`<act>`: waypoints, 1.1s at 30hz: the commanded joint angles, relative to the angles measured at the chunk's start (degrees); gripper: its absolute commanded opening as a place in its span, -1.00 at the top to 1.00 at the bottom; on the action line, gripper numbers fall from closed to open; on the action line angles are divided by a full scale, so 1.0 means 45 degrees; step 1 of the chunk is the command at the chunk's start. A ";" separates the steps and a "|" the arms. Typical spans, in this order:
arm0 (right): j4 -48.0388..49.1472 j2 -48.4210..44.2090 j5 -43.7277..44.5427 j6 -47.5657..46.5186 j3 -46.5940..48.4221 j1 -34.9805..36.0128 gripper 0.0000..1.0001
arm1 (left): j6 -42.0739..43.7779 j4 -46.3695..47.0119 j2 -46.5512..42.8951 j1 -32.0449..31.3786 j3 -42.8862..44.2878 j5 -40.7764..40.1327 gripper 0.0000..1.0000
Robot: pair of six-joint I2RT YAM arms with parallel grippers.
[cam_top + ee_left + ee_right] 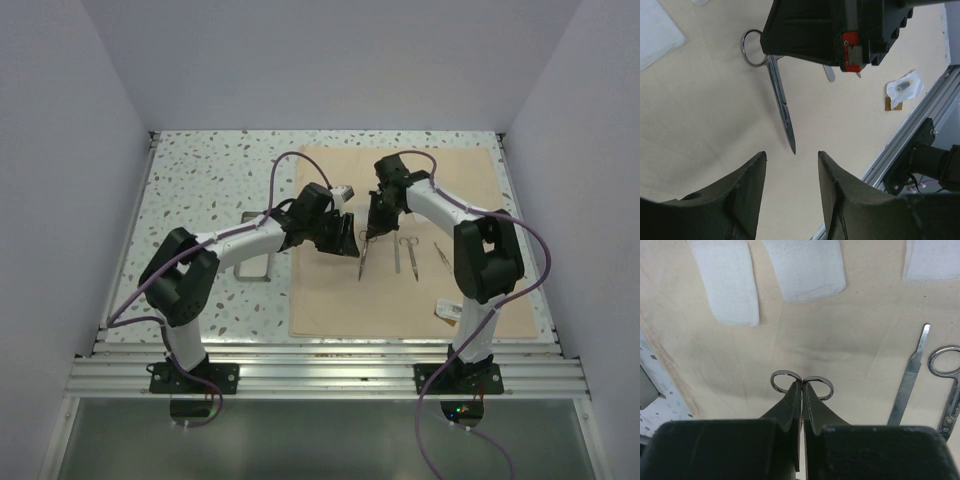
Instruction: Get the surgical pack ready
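We're laying out instruments: R tool is clenching thin steel scissors by the rings, approx 8 o'clock on plain tan cloth sheet. L tool is hovering released. Next we're needing a gentle handover to L tool.

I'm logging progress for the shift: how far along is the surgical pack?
Done: cloth spread, with gauze, packet and instruments laid out on it. In hand: right gripper is shut on the scissors at their rings; left gripper hangs open near the tip. To do, probably: the tray sits off the cloth, and nothing is wrapped.
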 commanded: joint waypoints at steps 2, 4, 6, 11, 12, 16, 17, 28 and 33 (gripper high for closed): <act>0.0531 -0.0644 -0.1014 -0.0056 -0.0135 -0.0061 1.00 | -0.0416 0.1740 0.0319 0.0149 -0.0062 0.0997 0.00; 0.0512 -0.0800 -0.1211 0.0100 -0.0115 -0.0119 1.00 | -0.0435 0.1702 0.0553 0.0169 -0.0042 0.1017 -0.03; 0.0492 -0.0995 -0.1445 0.0237 -0.0076 -0.0119 1.00 | -0.0513 0.1663 0.0767 0.0227 0.0017 0.1037 -0.08; 0.0297 -0.1386 -0.2030 0.0394 -0.0056 -0.0139 1.00 | -0.0670 0.1546 0.0925 0.0344 0.0075 0.0726 -0.19; 0.0278 -0.1483 -0.2070 0.0414 -0.0076 -0.0139 1.00 | -0.0689 0.1391 0.0944 0.0345 0.0095 0.0647 -0.21; 0.0180 -0.1660 -0.2207 0.0414 -0.0096 -0.0119 1.00 | -0.0689 0.1252 0.1023 0.0364 0.0115 0.0237 -0.29; 0.0180 -0.1660 -0.2207 0.0414 -0.0134 -0.0119 1.00 | -0.0689 0.1291 0.1081 0.0364 0.0115 0.0197 -0.32; -0.1413 -0.1622 -0.0417 0.0337 0.0293 -0.0372 0.99 | -0.0279 0.0823 0.1142 0.0423 0.0527 -0.1461 -0.16; -0.2984 -0.0724 0.1425 -0.0951 0.0940 -0.0841 0.46 | 0.0072 -0.0641 -0.0088 0.0403 0.0467 -0.1854 -0.14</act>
